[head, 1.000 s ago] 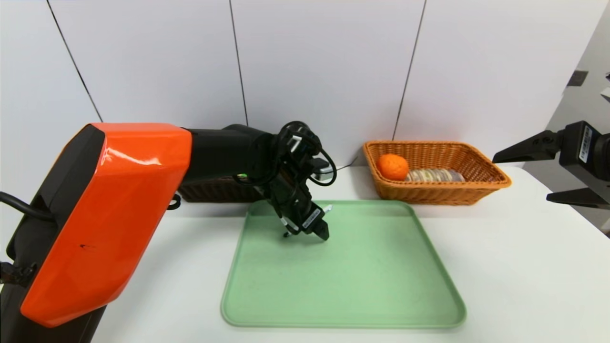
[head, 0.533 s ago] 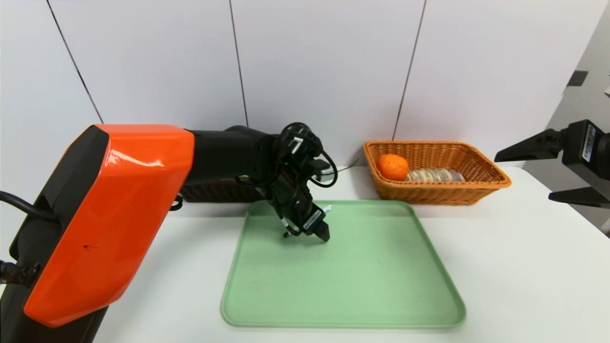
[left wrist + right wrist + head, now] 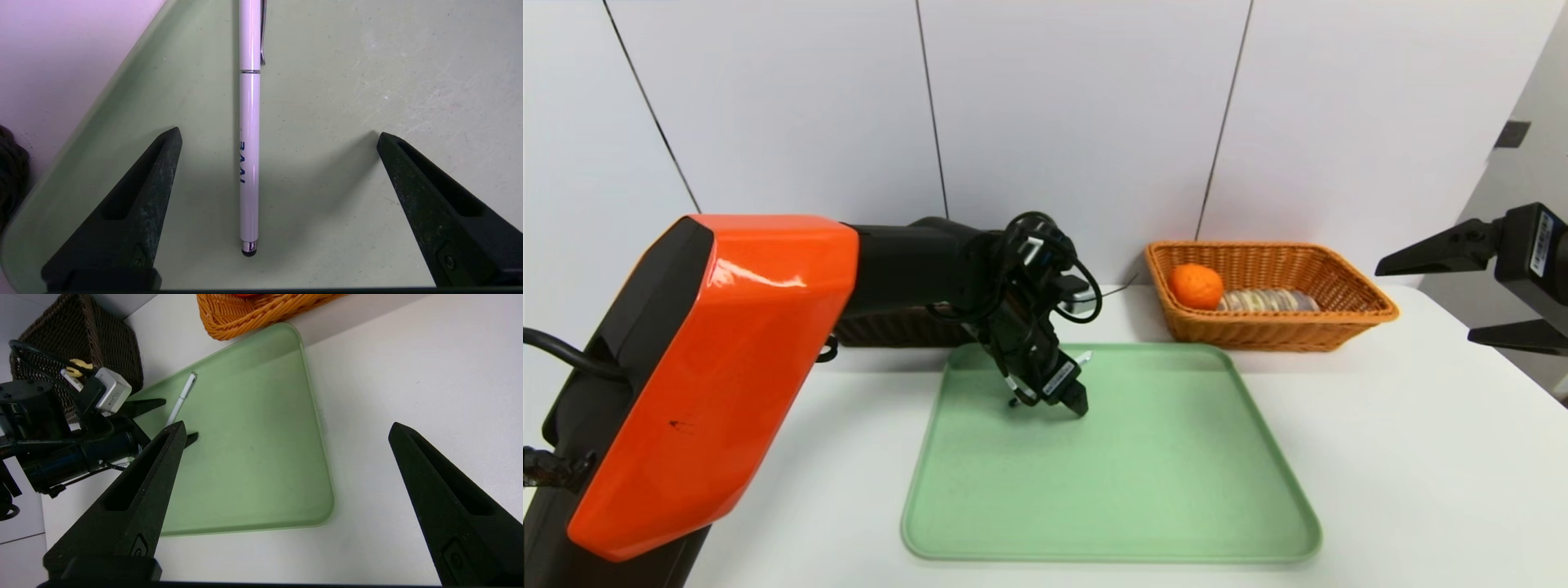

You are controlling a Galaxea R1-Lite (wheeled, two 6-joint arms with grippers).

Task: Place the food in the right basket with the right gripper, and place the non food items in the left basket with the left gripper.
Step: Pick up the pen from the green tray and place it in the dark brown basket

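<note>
A thin white pen (image 3: 250, 143) with a black tip lies on the green tray (image 3: 1135, 490) near its far left corner. My left gripper (image 3: 279, 132) hangs low over the tray, open, with a finger on each side of the pen and not touching it. In the head view the left gripper (image 3: 1049, 400) hides most of the pen (image 3: 1085, 358). The orange fruit (image 3: 1195, 286) and the striped roll (image 3: 1267, 300) lie in the right basket (image 3: 1339, 318). My right gripper (image 3: 1425, 302) is raised at the right edge, open and empty. The left basket (image 3: 890, 327) sits behind my left arm, mostly hidden.
The tray holds nothing but the pen. White table surface (image 3: 408, 375) surrounds it, with a wall close behind both baskets. My left arm's orange segment (image 3: 711, 367) fills the near left of the head view.
The right gripper has stayed almost still. The left gripper has stayed almost still over the pen, open throughout.
</note>
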